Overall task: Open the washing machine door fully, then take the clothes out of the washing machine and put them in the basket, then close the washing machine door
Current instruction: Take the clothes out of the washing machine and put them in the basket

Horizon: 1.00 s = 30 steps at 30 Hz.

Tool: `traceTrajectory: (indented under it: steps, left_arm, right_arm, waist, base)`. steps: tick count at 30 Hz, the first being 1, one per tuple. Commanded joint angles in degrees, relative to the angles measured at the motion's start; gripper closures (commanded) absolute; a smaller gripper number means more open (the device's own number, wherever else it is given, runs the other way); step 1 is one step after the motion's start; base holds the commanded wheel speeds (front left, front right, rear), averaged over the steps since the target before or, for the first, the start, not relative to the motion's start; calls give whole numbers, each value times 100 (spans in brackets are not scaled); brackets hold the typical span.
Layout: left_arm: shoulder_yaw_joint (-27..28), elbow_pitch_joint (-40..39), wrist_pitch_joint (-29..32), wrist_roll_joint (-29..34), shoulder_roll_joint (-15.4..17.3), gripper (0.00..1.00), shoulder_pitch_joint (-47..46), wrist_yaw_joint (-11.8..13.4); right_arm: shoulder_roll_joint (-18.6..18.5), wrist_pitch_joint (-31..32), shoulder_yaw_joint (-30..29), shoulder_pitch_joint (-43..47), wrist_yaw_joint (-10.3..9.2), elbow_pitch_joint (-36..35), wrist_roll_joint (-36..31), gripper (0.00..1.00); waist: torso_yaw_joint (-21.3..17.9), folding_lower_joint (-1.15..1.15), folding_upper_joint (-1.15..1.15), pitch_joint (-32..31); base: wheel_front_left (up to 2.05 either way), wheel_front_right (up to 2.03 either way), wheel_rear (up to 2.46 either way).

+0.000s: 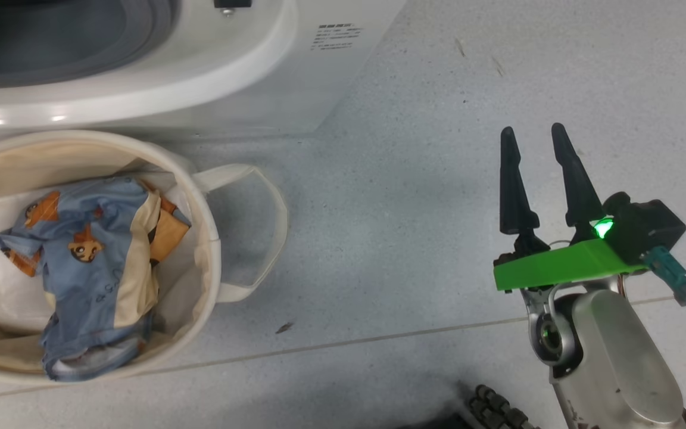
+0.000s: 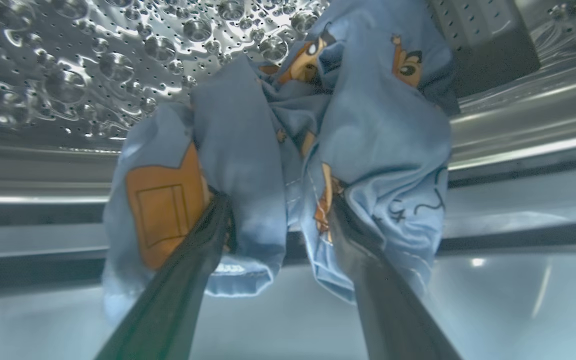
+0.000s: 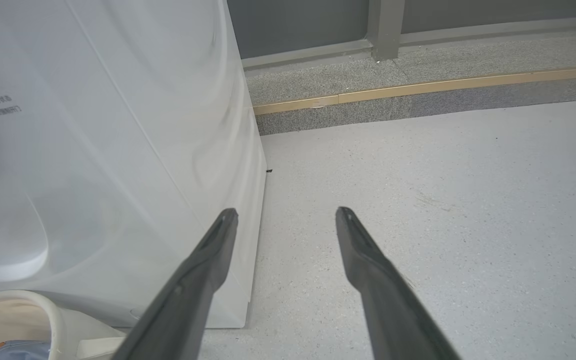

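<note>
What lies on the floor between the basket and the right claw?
Bare grey floor, with a small dark speck near the basket; the head view shows it.

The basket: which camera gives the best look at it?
The head view: the basket shows its round rim, a loop handle and the clothes inside. The right wrist view catches a sliver of rim in its lower left corner; the left wrist view faces the drum.

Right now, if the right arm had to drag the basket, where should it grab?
The loop handle on the right side of the basket, coming from the right. It sticks out from the rim toward the right gripper, a thin strap the open fingers can likely straddle; the soft rim would probably fold.
</note>
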Motion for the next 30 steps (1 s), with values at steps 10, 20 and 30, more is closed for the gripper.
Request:
traceTrajectory:
  steps: [10, 20, 30]
  left_arm:
    - [114, -28, 489, -252, 272, 100, 2, -199]
    - [301, -65, -923, -581, 153, 100, 305, -211]
    - [778, -77, -2424, -1225, 115, 100, 986, -577]
  right_arm:
    - [29, -28, 63, -5, 5, -184, -17, 0]
    - [29, -28, 116, 23, 5, -59, -53, 0]
    - [29, -28, 153, 151, 5, 123, -48, 0]
  waist:
    - [51, 0, 0, 43]
    - [78, 0, 0, -264]
    - [99, 0, 0, -855]
  base:
    - [0, 0, 0]
    - [0, 0, 0]
    - [0, 0, 0]
